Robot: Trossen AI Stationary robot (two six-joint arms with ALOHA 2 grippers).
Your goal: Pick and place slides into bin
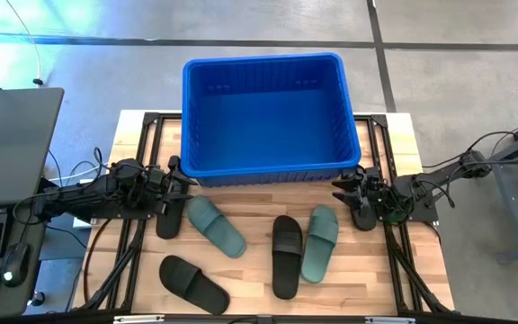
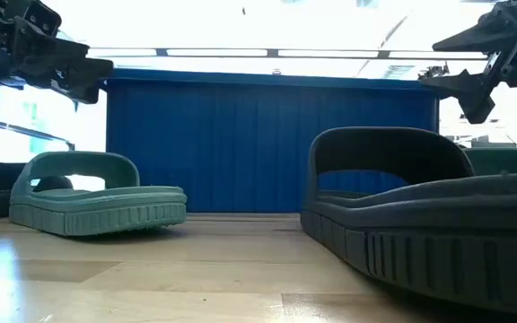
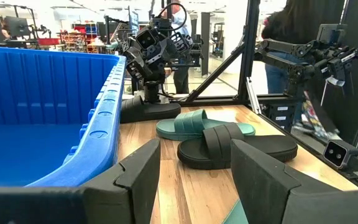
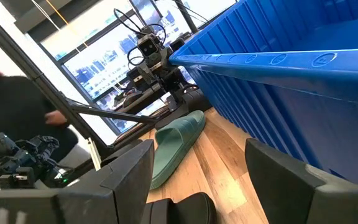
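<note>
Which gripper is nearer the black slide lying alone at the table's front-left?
The left gripper. It hovers by the bin's front-left corner, above and behind that black slide; the right gripper sits across the table by the bin's front-right corner.

A robotics lab — metal rig frames (image 3: 248, 56), equipment benches, concrete floor (image 1: 457, 81).

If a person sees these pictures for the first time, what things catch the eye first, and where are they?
The big blue bin at the table's far edge stands out first; nothing shows inside it. In front of it, slides lie scattered on the wooden table: two green slides and a black slide in the middle, another black slide near the front. The left end effector and right end effector, both open, flank the bin's front corners.
</note>
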